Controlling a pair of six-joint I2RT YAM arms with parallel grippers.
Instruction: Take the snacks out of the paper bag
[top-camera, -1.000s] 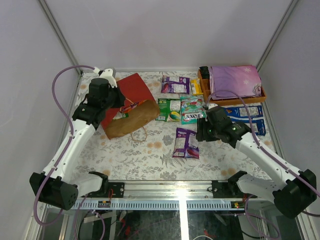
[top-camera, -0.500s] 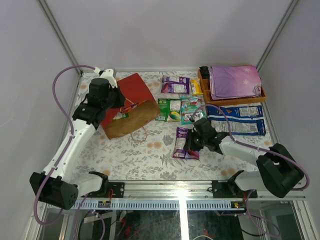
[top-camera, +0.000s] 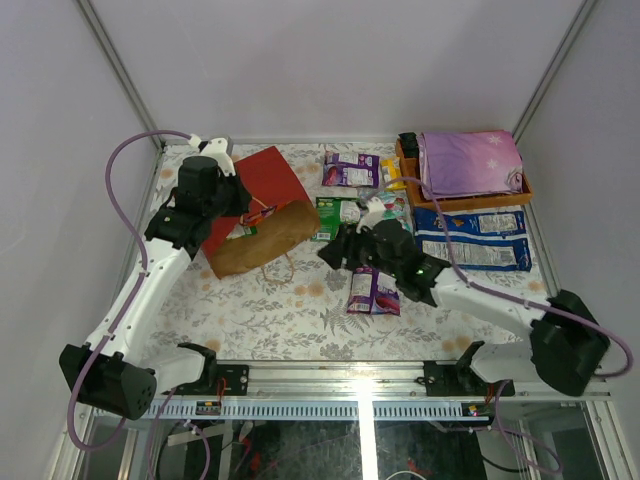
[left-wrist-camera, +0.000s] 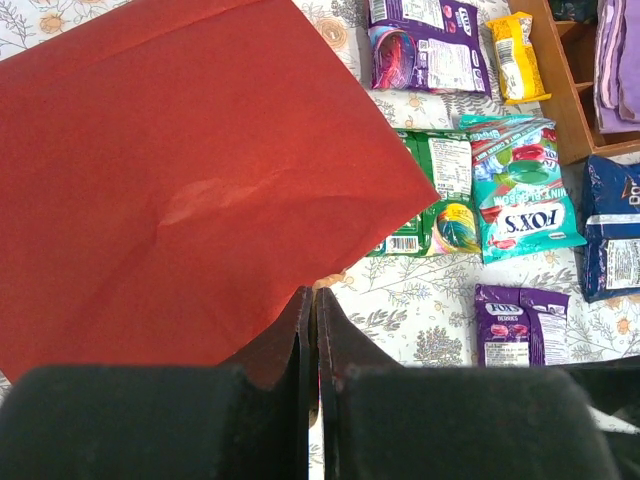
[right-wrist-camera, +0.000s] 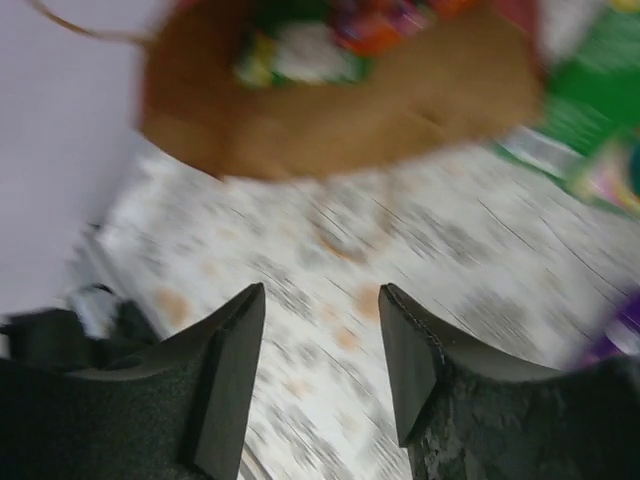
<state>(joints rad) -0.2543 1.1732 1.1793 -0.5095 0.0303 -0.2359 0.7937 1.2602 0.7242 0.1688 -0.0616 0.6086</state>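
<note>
My left jaws are shut tight, pinching the red edge of the paper bag (left-wrist-camera: 180, 180). The rest of the bag spreads out ahead of them, lying on its side on the desk (top-camera: 290, 310).

My right jaws stand partly apart with nothing between them; only the flowered desk shows in the gap. That wrist view is blurred. Straight ahead of the right jaws, not touching them, is the bag's brown mouth. Inside it I can make out a green-and-white packet (right-wrist-camera: 300, 50) with something orange beside it, so some snacks are in the bag.

The other snacks lie out on the desk, ahead of the left jaws and to their right. A purple packet (left-wrist-camera: 425, 40) and a small yellow packet (left-wrist-camera: 515, 55) are farthest out. A green packet (left-wrist-camera: 435, 195) touches a teal FOX'S packet (left-wrist-camera: 520, 200). A second purple packet (left-wrist-camera: 520, 325) is nearest.

Behind the right jaws, alongside that arm, lies a blue-and-white pack (top-camera: 480, 240). Just beyond it is a wooden tray (top-camera: 480, 203) holding a purple cloth (top-camera: 470, 162).
</note>
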